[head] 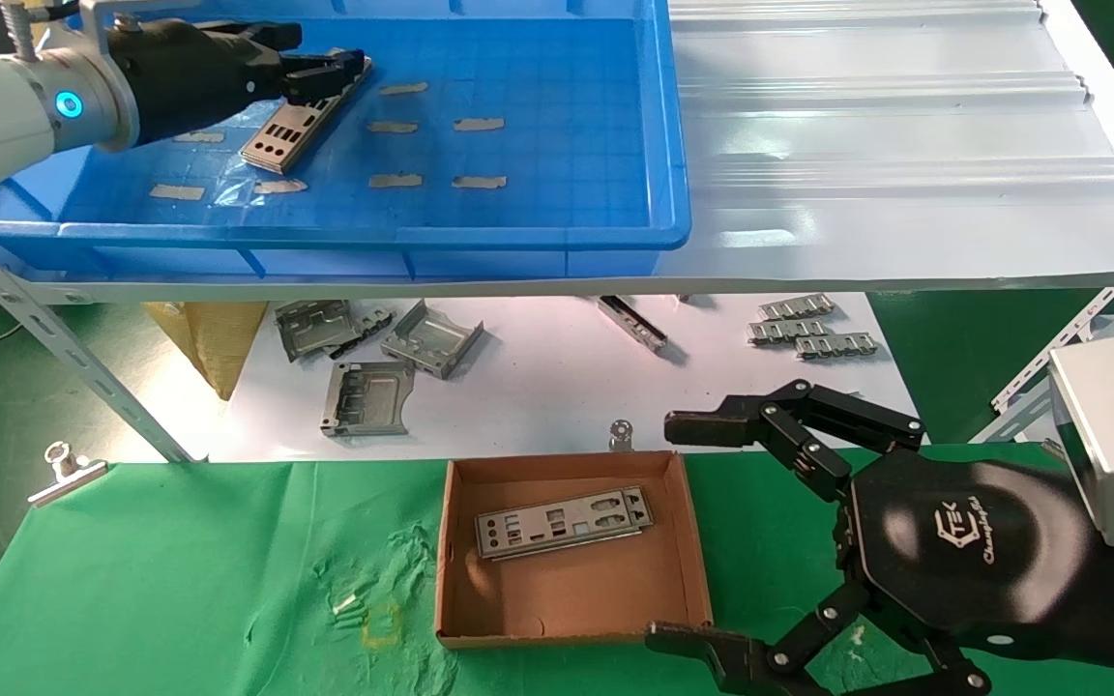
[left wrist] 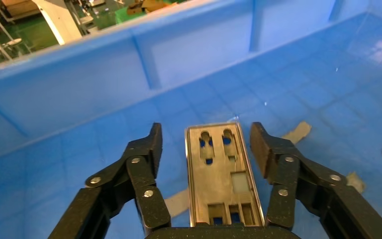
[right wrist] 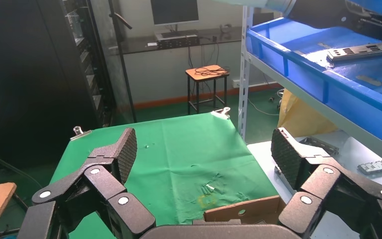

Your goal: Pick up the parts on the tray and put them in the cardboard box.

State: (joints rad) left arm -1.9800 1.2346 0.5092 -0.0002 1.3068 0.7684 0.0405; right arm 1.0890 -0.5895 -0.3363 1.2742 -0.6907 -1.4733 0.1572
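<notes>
One part, a silver plate (head: 301, 121) with port cutouts, lies just left of the middle of the blue tray (head: 567, 145). My left gripper (head: 325, 72) is low over it. In the left wrist view this plate (left wrist: 222, 174) runs lengthwise between the spread fingers of the left gripper (left wrist: 206, 134), with blue floor showing on both sides. Another plate (head: 565, 522) lies inside the cardboard box (head: 567, 590) on the green cloth. My right gripper (head: 673, 532) hovers open at the box's right side, holding nothing. The right wrist view shows the right gripper (right wrist: 203, 149) above the box's wall (right wrist: 243, 209).
The tray sits on a raised shelf beside a white corrugated sheet (head: 905, 145). Below it, on a white sheet, lie boxy grey brackets (head: 368, 396) and ribbed strips (head: 808, 329). A metal clip (head: 64, 469) holds the green cloth (head: 180, 580) at the left.
</notes>
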